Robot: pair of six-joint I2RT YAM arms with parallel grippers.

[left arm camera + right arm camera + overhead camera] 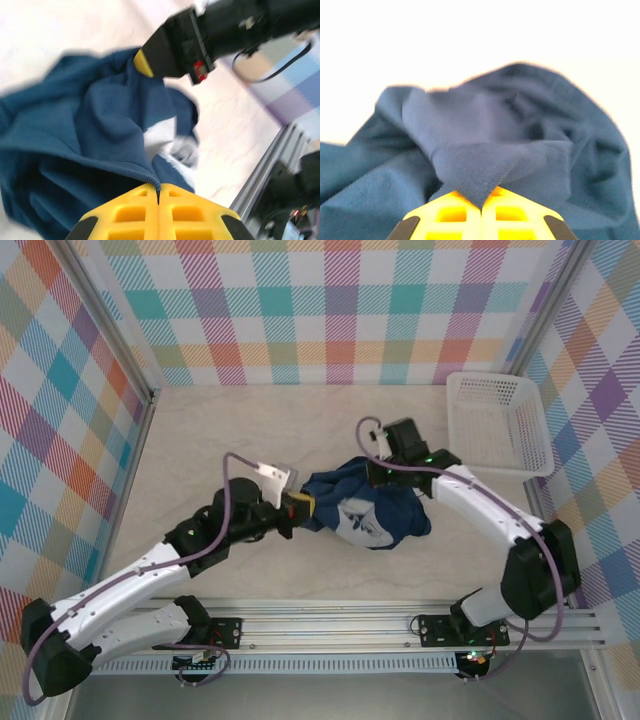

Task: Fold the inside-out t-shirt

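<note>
Navy t-shirt point(398, 512) lies bunched, left jaws and right jaws clenched on its edges, basket point(496, 426) apart.

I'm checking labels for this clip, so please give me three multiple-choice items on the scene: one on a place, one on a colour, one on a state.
1. Where does the white basket stand on the table?
A. far right corner
B. near left corner
C. in the middle

2. What colour is the cloth of the t-shirt?
A. red
B. dark blue
C. white

3. How are the left claw and the right claw?
A. both open over bare table
B. both shut on the t-shirt
C. one gripping the basket

Answers:
1 A: the top view shows the basket by the right wall, beyond the t-shirt.
2 B: both wrist views show dark blue cloth.
3 B: in each wrist view the claw is closed with a fold of cloth pinched in it.
</note>
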